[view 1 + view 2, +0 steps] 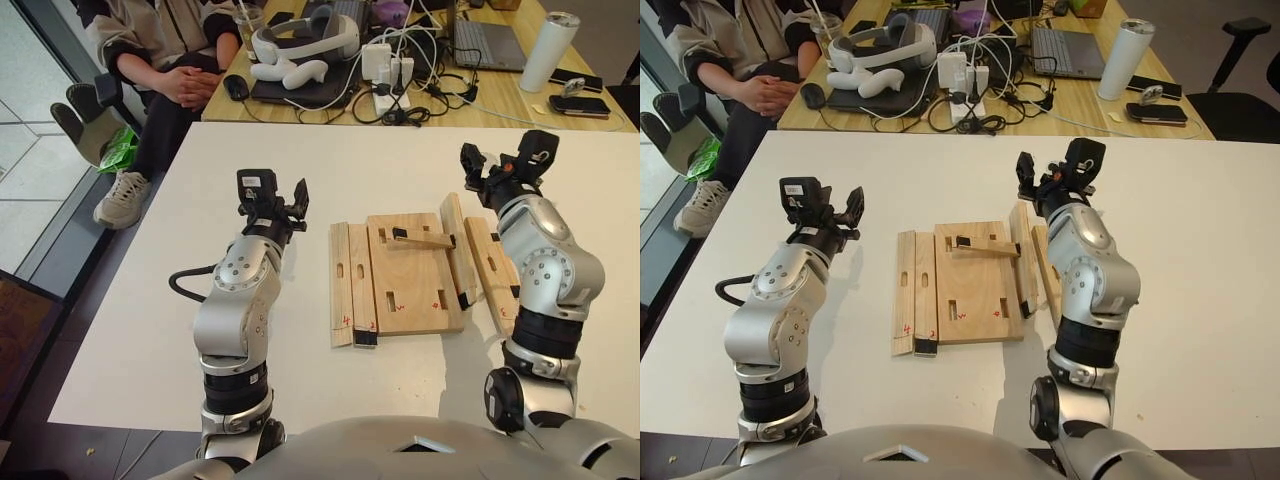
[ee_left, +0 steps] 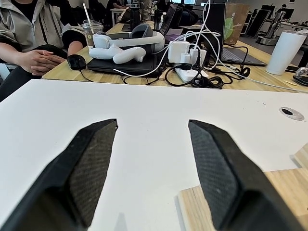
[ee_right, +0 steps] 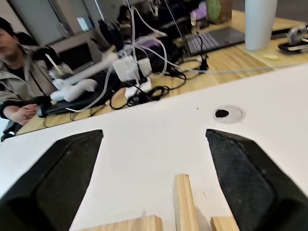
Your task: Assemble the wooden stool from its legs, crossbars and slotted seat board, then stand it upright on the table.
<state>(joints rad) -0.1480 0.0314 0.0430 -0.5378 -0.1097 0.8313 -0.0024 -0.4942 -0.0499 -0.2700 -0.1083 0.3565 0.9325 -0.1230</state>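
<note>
While the black two-fingered left tool (image 2: 152,124) and right tool (image 3: 154,132) both hang with fingers spread and nothing between them, the pale rectangular slotted wooden seat board (image 1: 415,290) lies flat on the white table (image 1: 150,330), its long axis running away from the robot. Two pale wooden leg planks (image 1: 341,280) lie against its left edge and two more along its right, all parallel to it. A short wooden crossbar (image 1: 425,239) rests across the board's far end, slightly tilted. The left tool sits left of the pieces, apart from them. The right tool is just beyond the right planks' far ends.
</note>
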